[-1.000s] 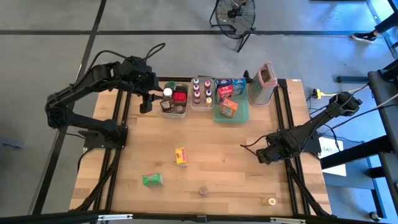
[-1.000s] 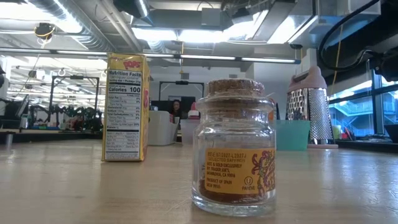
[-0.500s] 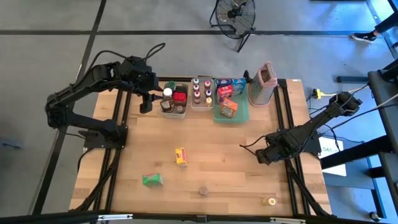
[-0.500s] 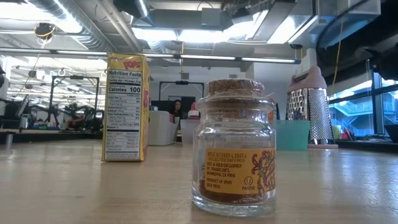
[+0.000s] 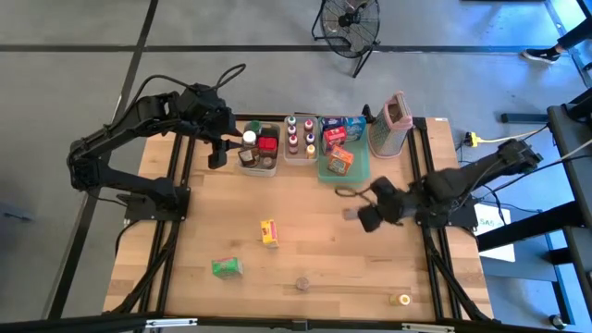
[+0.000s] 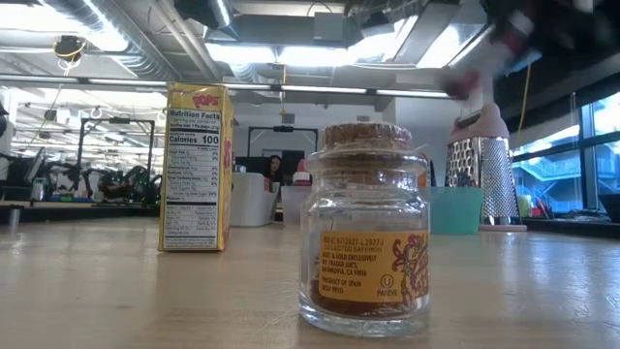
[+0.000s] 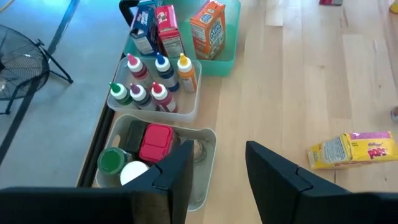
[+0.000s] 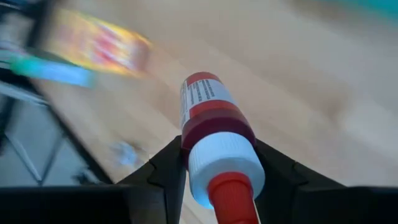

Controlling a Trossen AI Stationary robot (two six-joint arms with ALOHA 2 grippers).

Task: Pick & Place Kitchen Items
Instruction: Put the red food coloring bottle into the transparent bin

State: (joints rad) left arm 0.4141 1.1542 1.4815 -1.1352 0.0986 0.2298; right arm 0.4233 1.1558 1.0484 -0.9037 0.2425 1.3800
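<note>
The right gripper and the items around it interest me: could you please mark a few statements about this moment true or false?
1. The right gripper holds a small red-filled bottle with a white collar and red tip. True.
2. The yellow food box sits inside the teal tray. False: it lies on the bare wooden table.
3. The left gripper is shut on a jar. False: its fingers are open and empty, beside the clear tub.
4. A metal box grater with a pink top stands beside the teal tray. True.
</note>
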